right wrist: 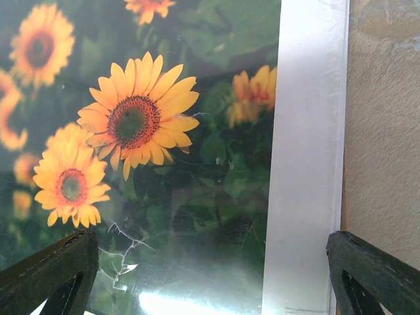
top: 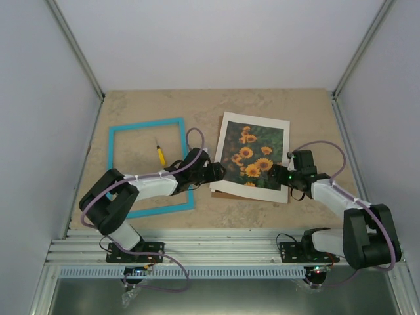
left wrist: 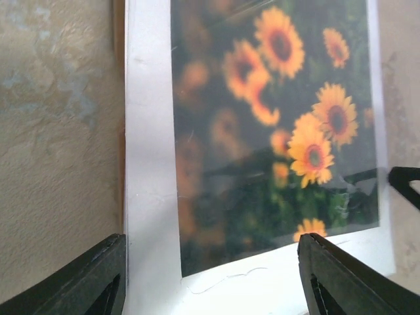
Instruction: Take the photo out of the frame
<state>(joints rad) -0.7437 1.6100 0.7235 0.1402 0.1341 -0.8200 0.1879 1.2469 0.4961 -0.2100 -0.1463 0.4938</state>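
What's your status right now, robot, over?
Left gripper open, right gripper open, both at photo. Photo outside frame. Screwdriver inside frame, not blocking.

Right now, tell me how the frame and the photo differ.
The frame is an empty turquoise outline with bare table showing through it; the photo is a solid sheet of sunflowers set in a white border. The frame lies on the left side, the photo right of centre, the two apart. Both are rectangles lying flat on the table.
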